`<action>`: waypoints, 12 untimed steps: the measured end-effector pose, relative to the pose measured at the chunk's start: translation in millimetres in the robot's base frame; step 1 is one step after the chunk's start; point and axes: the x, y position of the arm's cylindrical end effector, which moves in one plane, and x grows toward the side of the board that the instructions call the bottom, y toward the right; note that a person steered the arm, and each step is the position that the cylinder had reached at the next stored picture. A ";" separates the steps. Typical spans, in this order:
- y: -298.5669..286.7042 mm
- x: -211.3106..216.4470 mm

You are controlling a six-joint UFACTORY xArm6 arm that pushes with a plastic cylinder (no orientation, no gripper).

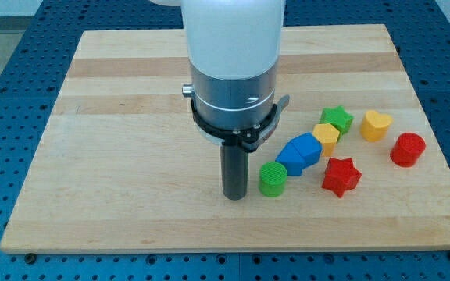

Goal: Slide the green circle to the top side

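Camera view shows the green circle (273,179), a short ribbed cylinder standing upright near the worktop (116,203) bottom edge, touching the blue triangle (299,153). The tool, a jawless rod, has its tip (234,196) just left of it.

A: Items on the table (116,117)?

B: Eight blocks, all toward the view's right. Green circle (273,179), blue triangle (299,153) touching it, blue cube, yellow hexagon (326,137), green star (337,119), yellow heart (376,124), red cylinder (407,149), red star (341,176).

A: And the rod?

B: My tip (235,195) rests on the table just beside the green circle, on its left in the view; I cannot tell whether they touch.
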 end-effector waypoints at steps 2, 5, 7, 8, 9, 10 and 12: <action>73.3 61.5; 43.4 11.2; 25.2 1.0; 24.4 1.0; 24.4 -0.7; 24.4 -14.2; 24.4 -21.9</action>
